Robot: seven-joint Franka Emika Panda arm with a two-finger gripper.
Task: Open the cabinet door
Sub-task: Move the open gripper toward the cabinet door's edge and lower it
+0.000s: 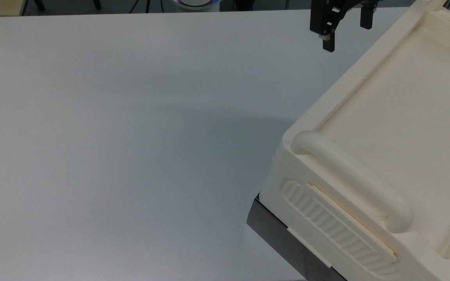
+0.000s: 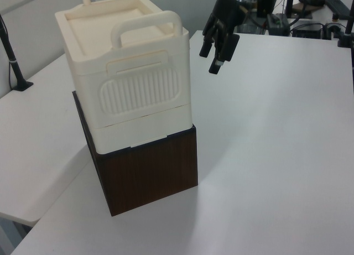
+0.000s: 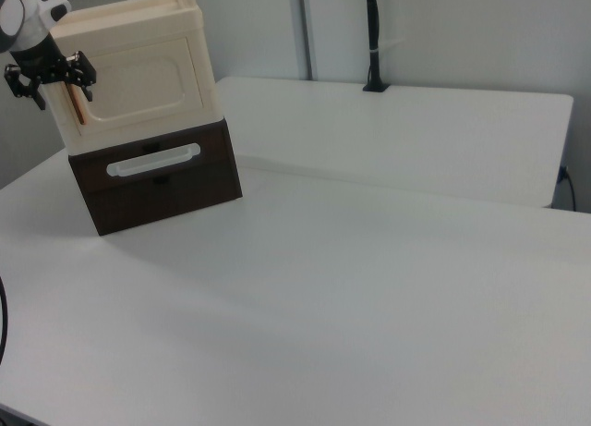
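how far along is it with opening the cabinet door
Early. The cabinet door looks shut, flush with the cream cabinet's front in the right view. In hand: the open end effector hangs at the door's handle end, by the copper-orange handle; whether it touches it I cannot tell. Left: grip the handle and swing the door open.

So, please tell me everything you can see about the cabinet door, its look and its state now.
The cabinet door is the front face of the cream cabinet, seen in the right view. It looks like smooth cream plastic, with a recessed rounded-rectangle inset. A small copper-orange bar handle stands upright near the right view's left edge of the door. The door appears closed, flush with the frame. The gripper, fingers open, hangs by the handle; contact cannot be told. Below the door sits a dark brown drawer unit.
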